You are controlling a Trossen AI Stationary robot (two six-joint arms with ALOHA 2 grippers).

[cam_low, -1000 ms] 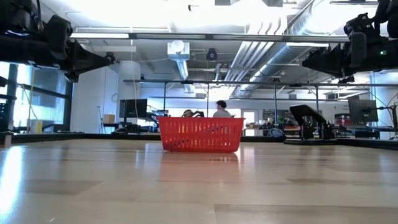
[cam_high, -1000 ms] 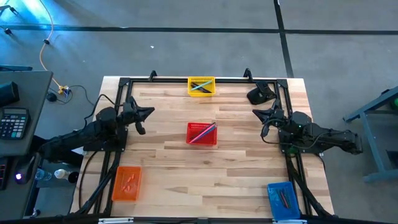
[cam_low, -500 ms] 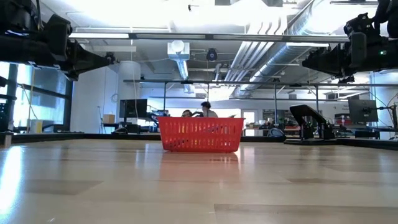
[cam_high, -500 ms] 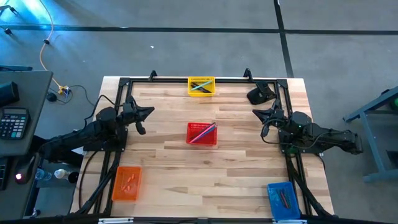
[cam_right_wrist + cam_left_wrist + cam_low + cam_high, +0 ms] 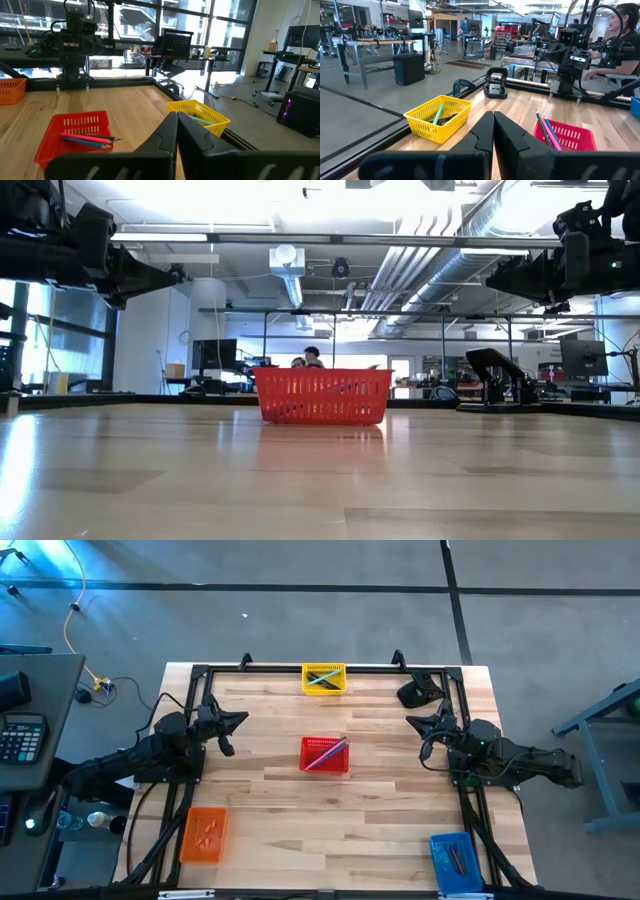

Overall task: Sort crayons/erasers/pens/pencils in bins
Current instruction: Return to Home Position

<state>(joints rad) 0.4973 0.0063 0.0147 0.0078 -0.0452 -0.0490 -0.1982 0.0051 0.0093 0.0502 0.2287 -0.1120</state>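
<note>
Plainly, left jaws and right jaws sit pressed together, empty.

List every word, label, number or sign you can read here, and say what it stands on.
None is readable.
The calculator: keys too small to read.
The red bin, yellow bin, orange bin and blue bin: no labels visible.
</note>
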